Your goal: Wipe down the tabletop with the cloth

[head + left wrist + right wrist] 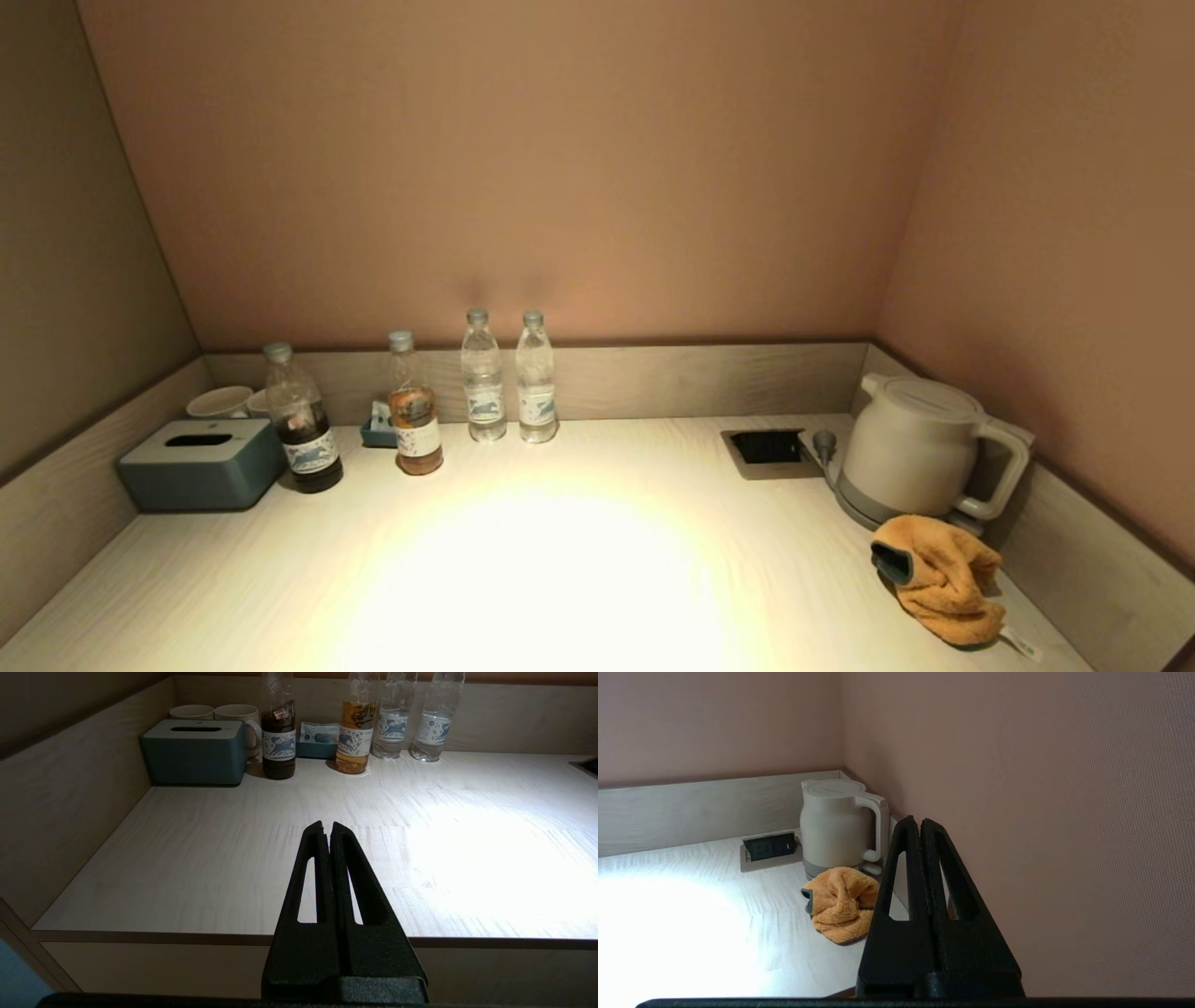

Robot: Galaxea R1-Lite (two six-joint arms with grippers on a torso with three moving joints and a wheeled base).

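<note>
The orange-yellow fluffy cloth (943,577) (840,903) lies crumpled at the right of the pale wood-grain tabletop (560,560), just in front of the kettle. Neither arm shows in the head view. My right gripper (920,822) is shut and empty, held back from the table's front edge, short of the cloth and close to the right wall. My left gripper (326,825) is also shut and empty, hanging off the front edge over the table's left half (210,868).
A white kettle (920,448) stands at the back right beside a black socket recess (767,448). Several bottles (485,378) line the back, with a grey-blue tissue box (201,464) and cups (221,402) at the back left. A low rim (653,378) and walls enclose three sides.
</note>
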